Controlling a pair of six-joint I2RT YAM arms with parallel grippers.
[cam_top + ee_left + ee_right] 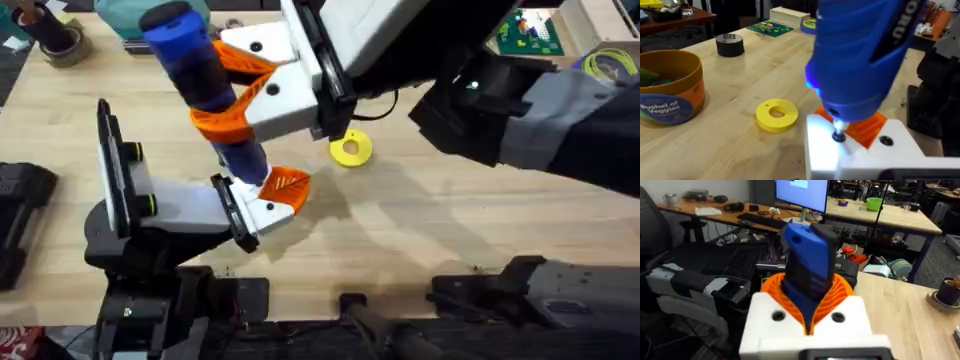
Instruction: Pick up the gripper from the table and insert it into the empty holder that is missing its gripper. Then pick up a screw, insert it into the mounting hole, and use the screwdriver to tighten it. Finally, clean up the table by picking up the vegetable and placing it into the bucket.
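The right arm reaches across from the right, its white gripper with orange ribbed pads (240, 95) raised, jaws clamped around a blue pen-shaped screwdriver (200, 70) held upright. The left arm's white gripper (265, 205) lies low and level just beneath it, pointing right.

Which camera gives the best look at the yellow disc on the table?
The left wrist view: the flat yellow plastic disc shows whole, with its centre hole. Overhead, the disc is small, partly hidden beneath the right arm.
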